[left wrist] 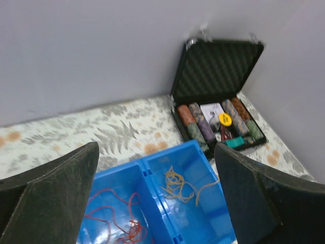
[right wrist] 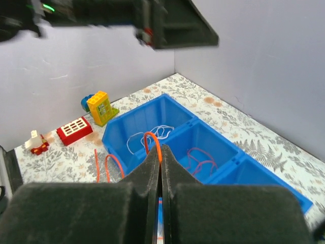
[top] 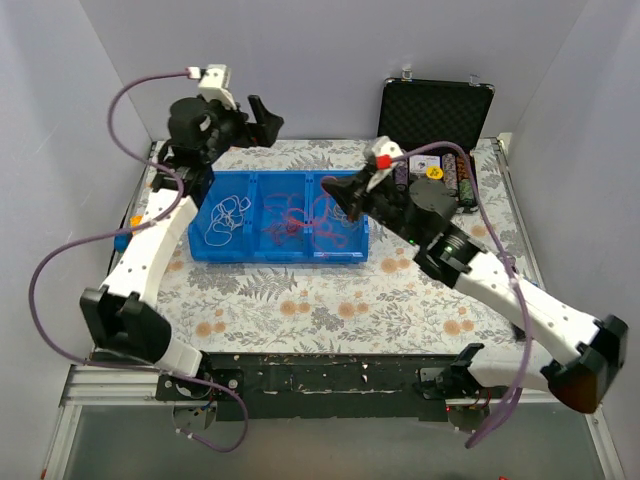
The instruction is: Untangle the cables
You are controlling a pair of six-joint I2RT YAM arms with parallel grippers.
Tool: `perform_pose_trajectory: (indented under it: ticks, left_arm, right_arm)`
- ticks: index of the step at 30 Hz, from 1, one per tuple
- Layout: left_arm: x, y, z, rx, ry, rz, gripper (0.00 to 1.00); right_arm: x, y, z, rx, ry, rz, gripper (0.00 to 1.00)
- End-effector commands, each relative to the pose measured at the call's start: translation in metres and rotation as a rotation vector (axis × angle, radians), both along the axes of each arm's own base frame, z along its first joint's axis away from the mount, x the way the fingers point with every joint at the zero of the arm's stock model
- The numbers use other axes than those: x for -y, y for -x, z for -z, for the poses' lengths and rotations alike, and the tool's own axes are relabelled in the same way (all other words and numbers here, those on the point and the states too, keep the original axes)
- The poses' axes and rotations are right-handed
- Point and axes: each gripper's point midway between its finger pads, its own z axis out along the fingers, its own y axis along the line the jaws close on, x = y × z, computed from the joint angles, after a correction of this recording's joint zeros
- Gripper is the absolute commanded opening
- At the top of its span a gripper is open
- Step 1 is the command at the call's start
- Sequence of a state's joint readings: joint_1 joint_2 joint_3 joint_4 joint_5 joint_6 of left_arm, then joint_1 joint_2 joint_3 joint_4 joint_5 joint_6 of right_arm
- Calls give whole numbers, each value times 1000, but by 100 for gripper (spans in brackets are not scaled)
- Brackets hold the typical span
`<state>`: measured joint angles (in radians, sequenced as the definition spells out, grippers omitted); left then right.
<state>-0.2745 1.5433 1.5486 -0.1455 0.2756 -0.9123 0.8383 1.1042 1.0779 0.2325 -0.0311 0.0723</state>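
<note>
Two grippers hang near a blue tray (top: pixel 280 253). The right gripper (right wrist: pixel 160 161) has its fingers pressed together on an orange cable (right wrist: pixel 155 141), which loops up from between them, and it hangs over the tray's right-hand compartment. The left gripper (left wrist: pixel 157 195) is raised behind the tray's far edge, its fingers (left wrist: pixel 56 198) spread wide apart with nothing between them. Inside the tray, white cables (top: pixel 230 215) lie in the left compartment, red cables (top: pixel 285 222) in the middle one and orange-yellow cables (left wrist: pixel 177 184) in the right one. Behind the tray's right end, on the table (top: pixel 330 300), an open black case (top: pixel 437 105) holds chips. Beyond the tray's left end stand toy bricks (right wrist: pixel 101 107).
</note>
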Motion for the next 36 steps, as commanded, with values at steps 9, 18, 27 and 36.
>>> perform_pose_trajectory:
  ticks: [9,18,27,36]
  left_arm:
    - [-82,53,-58,192,-198,-203,98]
    - [-99,50,-67,227,-250,-287,98]
    - [-93,48,-75,239,-235,-260,98]
    - [-88,48,-77,236,-234,-232,98]
  right_arm:
    - [-91,-111,12,35,-8,8,1]
    - [-118,-173,69,-82,44,87,1]
    - [-101,-180,87,-178,108,198,67]
    - [-31,-165,71,-206,80,347,82]
